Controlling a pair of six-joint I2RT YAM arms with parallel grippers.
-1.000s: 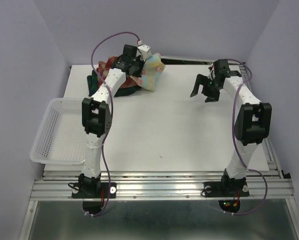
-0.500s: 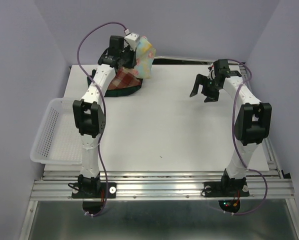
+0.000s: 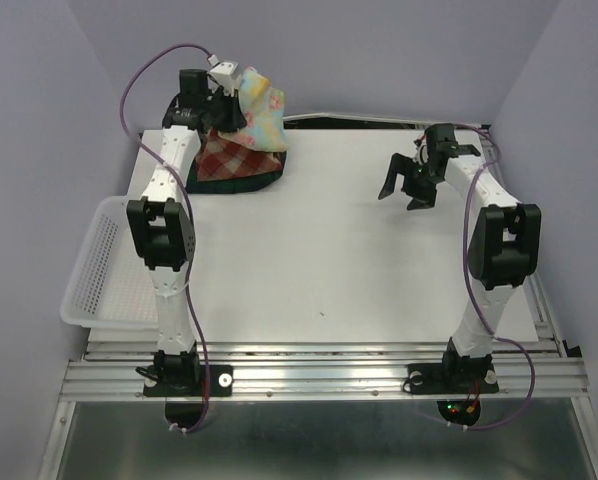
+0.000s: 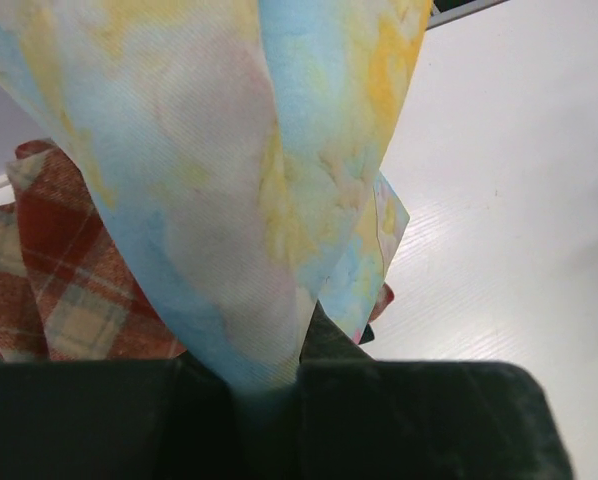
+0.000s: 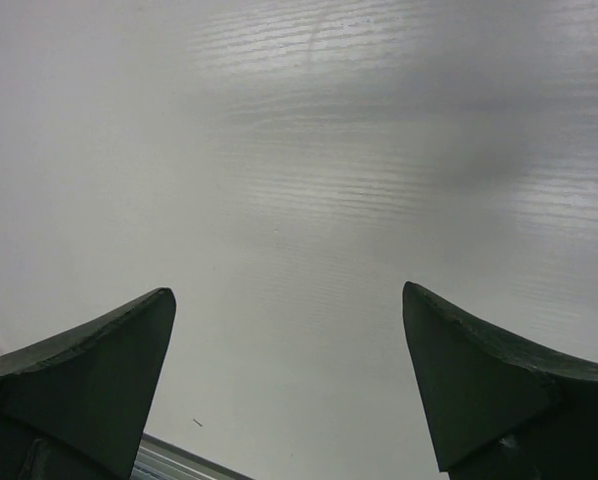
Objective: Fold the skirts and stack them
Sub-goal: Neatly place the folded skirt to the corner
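pastel skirt point(image 3: 261, 118): blotchy yellow, light blue, pale pink
plaid skirt point(image 3: 227, 155): red and cream checks
dark skirt point(image 3: 244, 184), edging the plaid skirt: deep green, near black
basket point(image 3: 87, 262): white mesh
table point(image 3: 339, 250): plain white
walls point(image 3: 39, 120): pale lavender

The pastel skirt point(image 4: 229, 200) is matt woven cloth, and the white table point(image 5: 299, 150) looks smooth, faintly grained

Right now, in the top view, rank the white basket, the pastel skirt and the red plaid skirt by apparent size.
1. white basket: clearly largest.
2 and 3, unranked: pastel skirt and red plaid skirt look alike. The pastel one hangs raised, nearer the camera, and the red one lies partly covered.
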